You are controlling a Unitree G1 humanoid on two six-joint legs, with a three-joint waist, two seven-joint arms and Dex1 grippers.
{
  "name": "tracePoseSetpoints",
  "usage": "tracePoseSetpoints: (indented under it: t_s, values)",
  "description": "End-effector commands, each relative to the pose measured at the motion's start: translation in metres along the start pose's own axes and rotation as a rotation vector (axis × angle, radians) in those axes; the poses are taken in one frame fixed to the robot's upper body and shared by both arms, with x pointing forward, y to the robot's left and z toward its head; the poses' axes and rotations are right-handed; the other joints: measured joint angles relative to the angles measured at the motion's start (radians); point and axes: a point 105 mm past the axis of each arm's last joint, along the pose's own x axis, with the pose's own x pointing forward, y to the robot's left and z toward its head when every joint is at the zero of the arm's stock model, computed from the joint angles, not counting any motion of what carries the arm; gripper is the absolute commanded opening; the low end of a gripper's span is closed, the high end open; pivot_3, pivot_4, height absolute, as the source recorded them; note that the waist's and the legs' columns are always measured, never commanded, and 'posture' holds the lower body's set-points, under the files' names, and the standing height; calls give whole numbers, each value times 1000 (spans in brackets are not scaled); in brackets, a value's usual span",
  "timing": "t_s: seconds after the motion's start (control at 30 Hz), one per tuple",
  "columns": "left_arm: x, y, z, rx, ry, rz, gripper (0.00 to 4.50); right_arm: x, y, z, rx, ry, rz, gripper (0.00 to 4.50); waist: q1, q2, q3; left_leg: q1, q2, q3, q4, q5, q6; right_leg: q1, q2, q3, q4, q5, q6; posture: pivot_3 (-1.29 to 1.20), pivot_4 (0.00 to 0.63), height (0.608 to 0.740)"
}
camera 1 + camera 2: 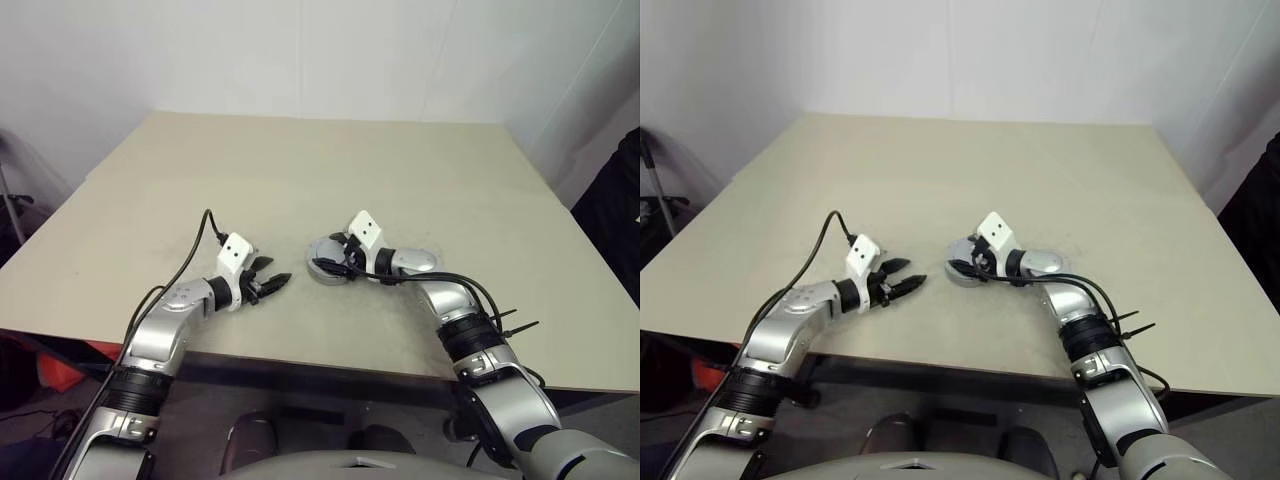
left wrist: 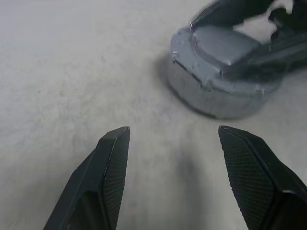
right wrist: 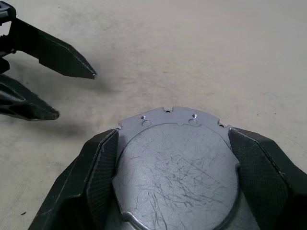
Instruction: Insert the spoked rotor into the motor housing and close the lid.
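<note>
The motor housing [image 2: 216, 98] is a round silver drum resting on the tan table [image 1: 300, 160], just ahead of the near edge. A flat, scratched grey lid [image 3: 177, 167] lies on top of it and hides the inside; the spoked rotor is hidden. My right gripper [image 1: 332, 260] reaches over the housing from the right, one black finger [image 3: 103, 167] against each side of the lid. My left gripper [image 1: 278, 270] hovers low over the table a short way to the left of the housing. It is open with nothing between its fingers [image 2: 112, 158] and points toward the housing.
The table's near edge [image 1: 300, 362] runs just behind both wrists. Bare tabletop stretches to the back wall. A black cable [image 1: 190, 260] loops over my left forearm, and another trails from the right wrist. A dark shape [image 1: 618, 210] stands at the table's right side.
</note>
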Motion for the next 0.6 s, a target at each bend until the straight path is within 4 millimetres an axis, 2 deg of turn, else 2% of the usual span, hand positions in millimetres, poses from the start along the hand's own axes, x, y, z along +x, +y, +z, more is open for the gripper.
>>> tracePoseSetpoints:
  t_s: [0.03,0.07,0.17,0.37,0.6]
  values:
    - [12,-9,34,-112,-119,-26,3123,-2,5,-39,40,135,-8,3211,1,0,0,0,0,0,0,0,0,0,0,0,0,0,0,0,0,740]
    - [17,-13,37,-154,-129,-43,3123,-2,5,-39,39,136,-9,3211,1,0,0,1,0,0,0,0,0,1,0,0,0,0,1,0,0,740]
    - [28,-15,46,-241,-154,-55,2532,-2,5,-39,34,134,-13,3211,0,0,0,1,0,0,0,0,0,2,0,0,-1,-3,4,0,0,740]
    - [42,-14,57,-331,-157,-82,508,-2,2,-38,28,137,-29,3211,-1,0,0,1,0,0,-1,0,0,1,0,0,-1,-2,3,0,0,740]
    - [42,-16,55,-320,-137,-108,508,-4,1,-35,18,122,-39,3211,0,0,0,1,0,0,-1,0,0,1,0,0,-1,-3,6,0,0,740]
